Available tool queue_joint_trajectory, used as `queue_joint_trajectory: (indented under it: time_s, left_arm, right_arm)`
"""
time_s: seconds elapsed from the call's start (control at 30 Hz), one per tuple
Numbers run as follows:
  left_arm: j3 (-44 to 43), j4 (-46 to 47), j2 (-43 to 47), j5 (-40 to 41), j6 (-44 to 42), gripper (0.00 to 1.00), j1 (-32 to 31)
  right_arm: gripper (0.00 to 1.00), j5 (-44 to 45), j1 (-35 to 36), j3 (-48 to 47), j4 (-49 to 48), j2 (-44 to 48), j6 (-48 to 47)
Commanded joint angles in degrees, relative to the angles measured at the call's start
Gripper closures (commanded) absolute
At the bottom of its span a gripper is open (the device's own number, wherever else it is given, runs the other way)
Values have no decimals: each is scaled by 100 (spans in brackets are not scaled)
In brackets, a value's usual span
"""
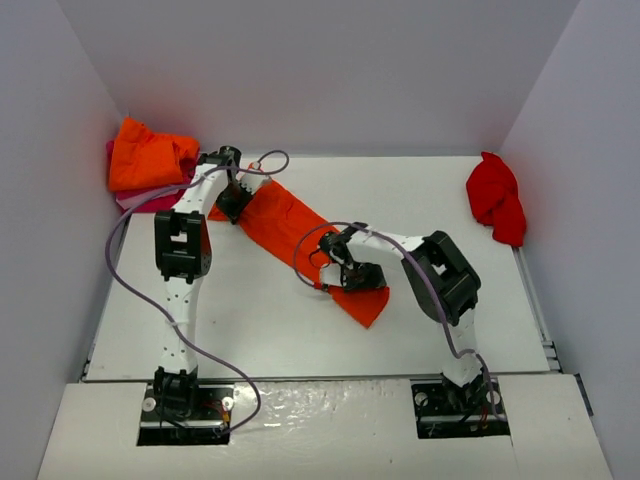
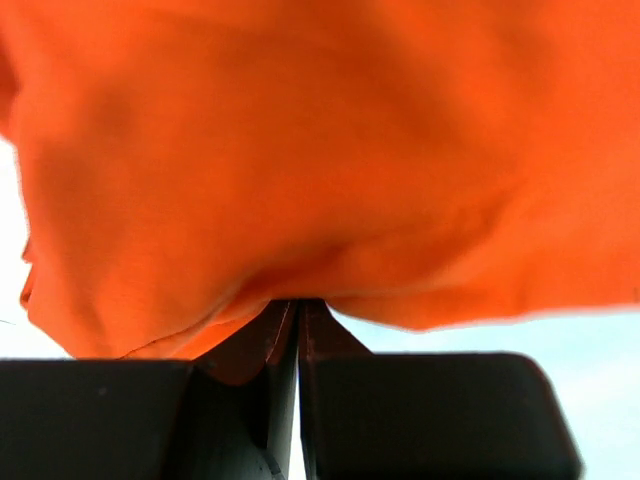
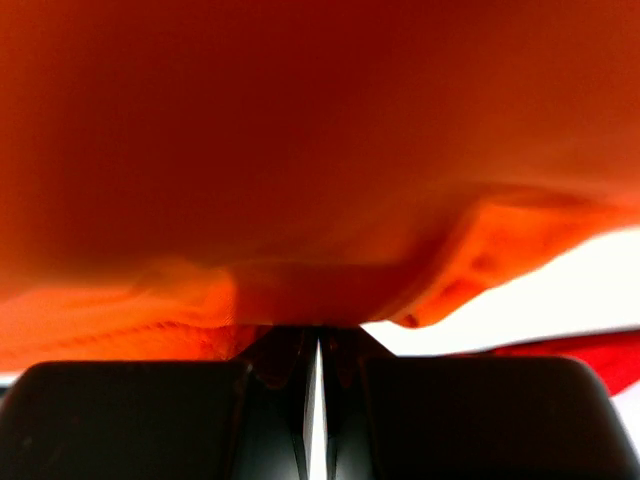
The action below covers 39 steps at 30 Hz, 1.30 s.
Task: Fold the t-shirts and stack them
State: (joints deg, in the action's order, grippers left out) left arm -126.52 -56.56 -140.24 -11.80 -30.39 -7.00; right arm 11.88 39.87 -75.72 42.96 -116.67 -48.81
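The left fingers (image 2: 262, 350) are closed to a thin slit, pinching a fold of the stretched orange t-shirt (image 1: 290, 225), whose cloth bulges across nearly the whole left wrist view. The right fingers (image 3: 280, 352) are likewise closed to a thin slit and nip an edge of the same garment, which fills that wrist view in darker, shaded orange. From above, this t-shirt runs as a long diagonal band over the white surface (image 1: 430, 200), from the left fingers at its far-left end to the right fingers at its near-right end, with a pointed corner of cloth reaching just past the right fingers toward the near side. Whether the band rests on the surface or hangs clear of it cannot be told. In the far-left corner a crumpled orange t-shirt (image 1: 148, 152) sits on top of pink cloth (image 1: 130, 198), just beside the left arm's wrist. Well apart, against the right wall, lies a bunched red t-shirt (image 1: 497, 200). A purple cable (image 1: 125, 275) loops along the left arm.
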Motion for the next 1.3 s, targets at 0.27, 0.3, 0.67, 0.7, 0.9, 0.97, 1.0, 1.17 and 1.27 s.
queue_joint_trajectory:
  time_s: [0.27, 0.3, 0.67, 0.7, 0.9, 0.97, 1.0, 1.17, 1.27]
  left_arm:
    - [-2393, -468, -1080, 718, 237, 100, -73]
    - [-2487, -466, -1106, 717, 254, 100, -71]
    - [-2753, 87, -925, 934, 777, 96, -8]
    - [-2799, 81, -871, 922, 858, 92, -11]
    - [-1854, 598, 684, 147, 1304, 78, 152]
    - [-1568, 635, 941, -9, 1290, 76, 163]
    - [-1392, 614, 1209, -112, 1218, 72, 152]
    - [-1371, -52, 1402, 46, 1029, 65, 52]
    - [-1333, -294, 1250, 118, 982, 64, 17]
  right_arm:
    - [100, -1349, 1653, -579, 989, -227, 256]
    - [100, -1403, 1770, -662, 1047, -210, 275]
    - [100, -2194, 3129, -1299, 1587, 135, 634]
    - [100, -2171, 3237, -1355, 1605, 168, 691]
    - [100, -885, 3006, -1299, 1391, 700, 928]
    - [100, -840, 2856, -1264, 1275, 981, 939]
    - [100, -568, 2671, -1289, 1188, 1156, 980]
    - [100, 74, 1658, -1557, 593, 1921, 799]
    - [99, 230, 1347, -1748, 470, 2207, 758]
